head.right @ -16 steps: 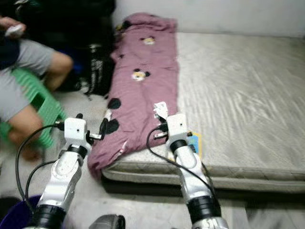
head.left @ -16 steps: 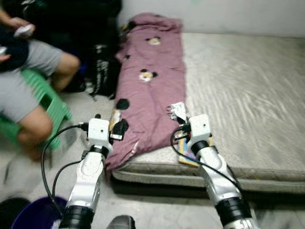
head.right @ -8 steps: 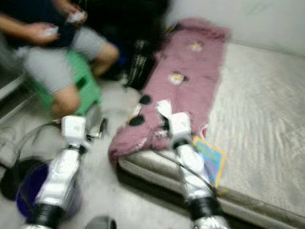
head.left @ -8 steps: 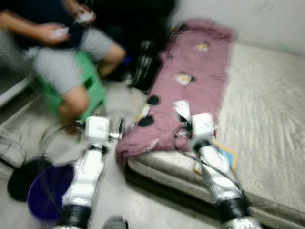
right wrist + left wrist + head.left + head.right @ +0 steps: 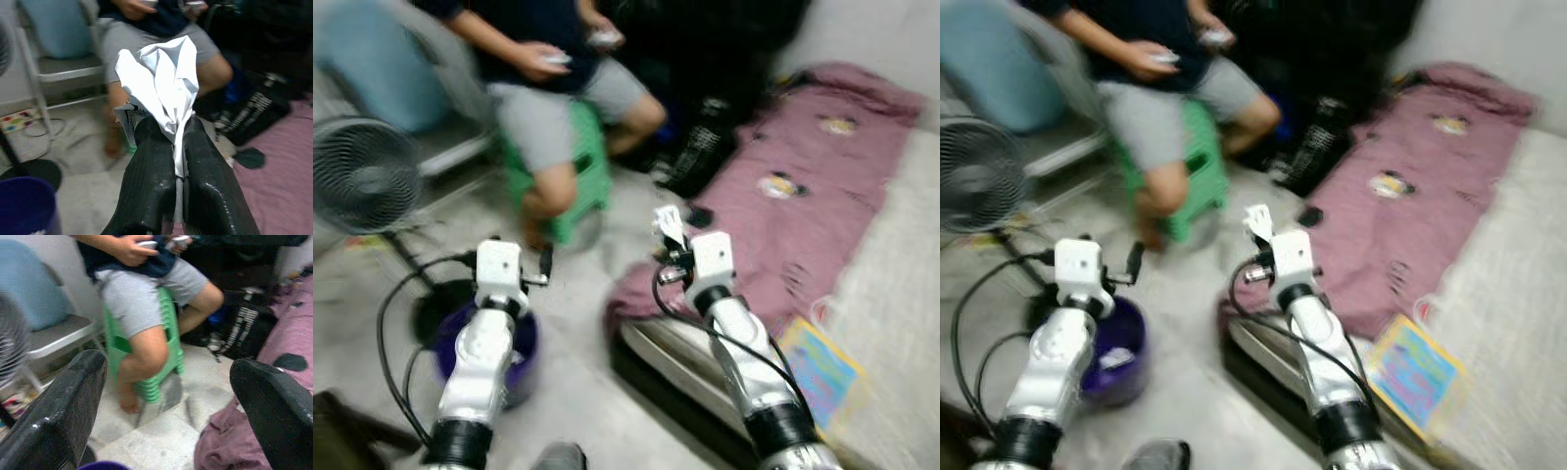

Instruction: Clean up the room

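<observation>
Nearest the robot, at about eight o'clock on the floor, stands the purple bin [image 5: 1116, 357], with a scrap of pale litter already lying inside; the left gripper [image 5: 544, 262] hangs just above its far rim, its two black fingers [image 5: 58, 416] spread wide with nothing between them. At about one o'clock the right gripper [image 5: 172, 161] is clenched on a crumpled white paper [image 5: 161, 78], which sticks up from between the fingertips, held out over the near corner of the mattress [image 5: 911, 294] and the pink blanket [image 5: 813, 196] draped on it. A colourful booklet [image 5: 1410, 372] lies on the mattress at three o'clock. A second ago the view faced the bed squarely, with the bin cut off at the lower edge; the whole scene has since swung, so the robot has turned toward its left, and the bin and a fan [image 5: 362, 176] at ten o'clock have come into sight, all somewhat blurred. The paper has stayed pinched throughout. That suggests the pickup is done and the robot is carrying the paper to the bin, with the release yet to come. Farther off, at twelve o'clock, a person [image 5: 548, 108] sits on a green stool [image 5: 578, 186] beside a black bag [image 5: 705, 157].
</observation>
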Tool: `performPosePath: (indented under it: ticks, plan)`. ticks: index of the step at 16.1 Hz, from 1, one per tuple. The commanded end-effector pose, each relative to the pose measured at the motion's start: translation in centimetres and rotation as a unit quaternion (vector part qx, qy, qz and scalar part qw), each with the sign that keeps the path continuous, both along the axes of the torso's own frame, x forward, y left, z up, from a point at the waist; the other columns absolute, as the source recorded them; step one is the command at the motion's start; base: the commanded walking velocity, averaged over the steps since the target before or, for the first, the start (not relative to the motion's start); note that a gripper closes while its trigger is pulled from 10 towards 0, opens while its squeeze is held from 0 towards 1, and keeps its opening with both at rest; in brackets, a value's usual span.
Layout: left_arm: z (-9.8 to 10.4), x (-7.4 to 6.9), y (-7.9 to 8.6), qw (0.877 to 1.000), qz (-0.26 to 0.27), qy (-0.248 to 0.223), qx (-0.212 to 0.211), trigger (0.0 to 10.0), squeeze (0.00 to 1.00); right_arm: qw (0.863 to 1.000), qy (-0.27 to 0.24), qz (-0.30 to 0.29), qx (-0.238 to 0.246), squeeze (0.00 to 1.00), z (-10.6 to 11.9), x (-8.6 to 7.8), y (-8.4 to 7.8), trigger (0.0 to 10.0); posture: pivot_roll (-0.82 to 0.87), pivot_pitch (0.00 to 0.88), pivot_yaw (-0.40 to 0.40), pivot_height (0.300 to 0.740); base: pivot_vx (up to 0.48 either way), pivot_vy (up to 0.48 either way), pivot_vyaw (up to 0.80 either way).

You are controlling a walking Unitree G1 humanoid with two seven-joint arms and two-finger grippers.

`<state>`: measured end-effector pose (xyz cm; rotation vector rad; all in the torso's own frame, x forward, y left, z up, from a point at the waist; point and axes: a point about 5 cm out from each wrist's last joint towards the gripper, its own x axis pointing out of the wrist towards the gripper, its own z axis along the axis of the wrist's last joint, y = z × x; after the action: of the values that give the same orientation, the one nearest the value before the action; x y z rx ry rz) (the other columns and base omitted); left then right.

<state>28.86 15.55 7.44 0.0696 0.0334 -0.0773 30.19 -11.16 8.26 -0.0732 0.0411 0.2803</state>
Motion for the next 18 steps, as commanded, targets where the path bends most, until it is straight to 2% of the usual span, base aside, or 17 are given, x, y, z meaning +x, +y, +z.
performPosePath:
  ticks: [1,13,16,18]
  plan:
    - [0.06,0.08,-0.11,1.0,-0.002,0.001,0.007,10.0,0.0,1.0,-0.002,-0.003,0.003,0.0,0.18,0.11,-0.22,10.0,0.06,0.0,-0.007,0.74,0.0,0.0,0.8]
    - [0.1,0.23,0.01,1.0,0.004,0.001,0.006,10.0,0.0,1.0,-0.005,0.001,0.001,0.0,0.22,0.25,-0.13,10.0,0.07,0.0,-0.01,0.74,0.0,0.0,0.8]
    - [0.08,0.2,-0.04,1.0,0.001,0.0,0.007,10.0,0.0,1.0,-0.004,-0.001,0.004,0.0,0.17,0.22,-0.15,10.0,0.07,0.0,-0.01,0.74,0.0,0.0,0.0]
    - [0.1,0.19,-0.13,1.0,-0.001,-0.001,0.007,10.0,0.0,1.0,-0.01,0.004,-0.005,0.0,0.25,0.17,-0.06,10.0,0.07,0.0,-0.01,0.74,0.0,0.0,0.62]
